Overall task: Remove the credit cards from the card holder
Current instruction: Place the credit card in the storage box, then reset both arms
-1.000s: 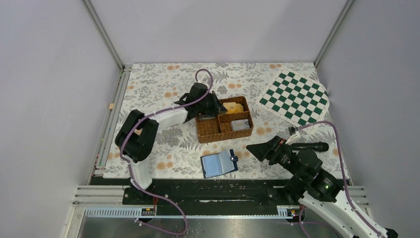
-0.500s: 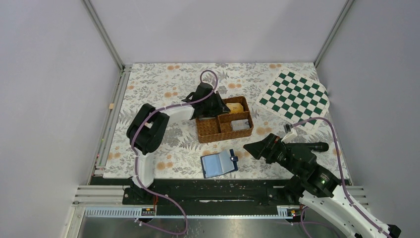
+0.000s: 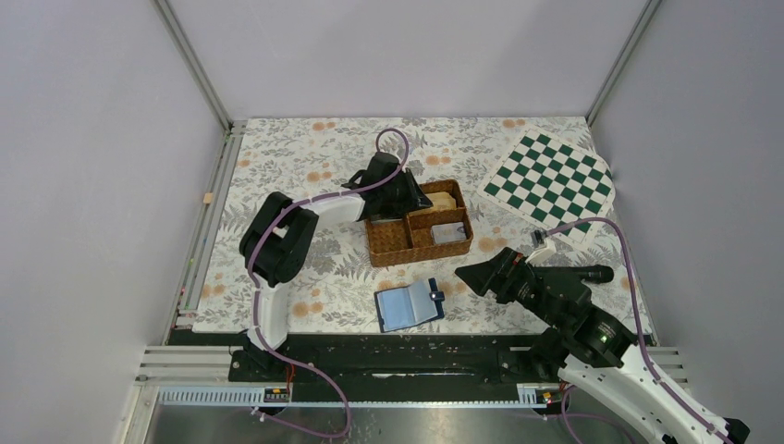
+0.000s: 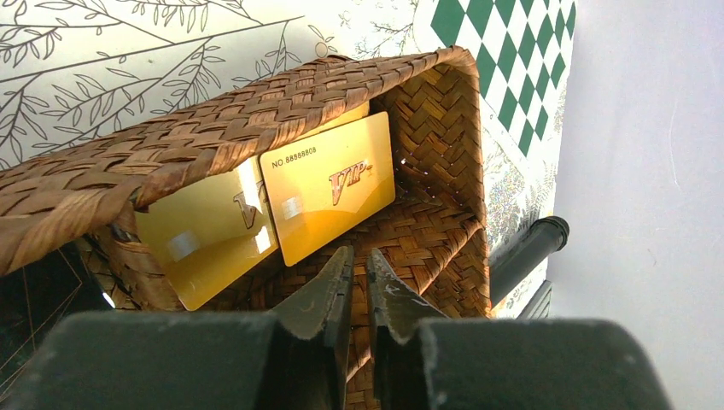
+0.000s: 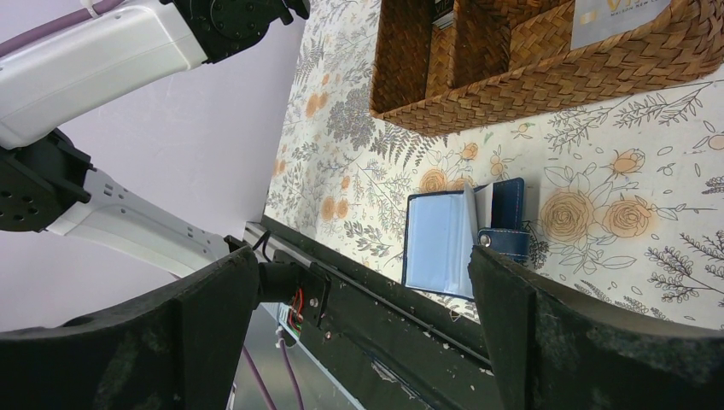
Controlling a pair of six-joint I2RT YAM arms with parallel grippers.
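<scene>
Gold card (image 4: pixel 329 198) reads "VIP", "NO.88888808"; left fingers (image 4: pixel 357 278) narrow, empty; right fingers (image 5: pixel 359 329) wide.

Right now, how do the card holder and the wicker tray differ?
The card holder lies open flat near the front edge, its light blue pockets showing no card; the wicker tray sits farther back and holds gold VIP cards. The card holder is navy and smaller; the tray is brown, woven, with compartments. Both rest on the floral table cover.
</scene>
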